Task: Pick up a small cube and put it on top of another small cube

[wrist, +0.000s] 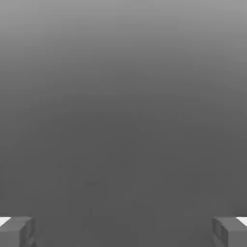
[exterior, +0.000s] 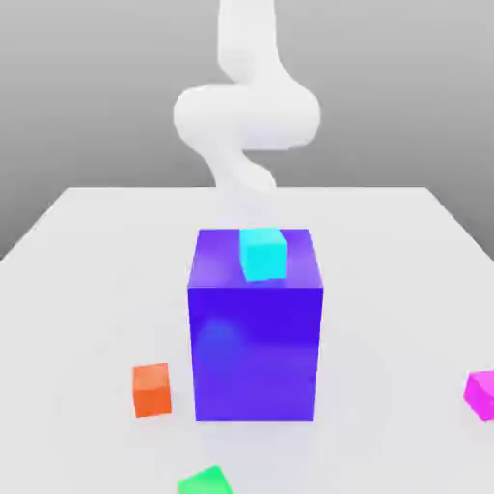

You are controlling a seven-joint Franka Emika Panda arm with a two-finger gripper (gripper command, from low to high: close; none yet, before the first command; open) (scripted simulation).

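Observation:
A small cyan cube (exterior: 262,254) rests on top of a tall blue block (exterior: 256,338) in the middle of the white table (exterior: 87,260). Around the block lie an orange cube (exterior: 151,390), a green cube (exterior: 205,481) at the near edge and a magenta cube (exterior: 480,394) at the exterior view's right. The white arm (exterior: 246,111) rises behind the block. In the hand view my gripper (wrist: 123,231) is open, its two grey fingertips (wrist: 17,230) far apart with nothing between them, facing a plain grey background.
The tall blue block stands as an obstacle at the table's centre. Bare table surface lies to both sides of it and behind it, up to the far edge.

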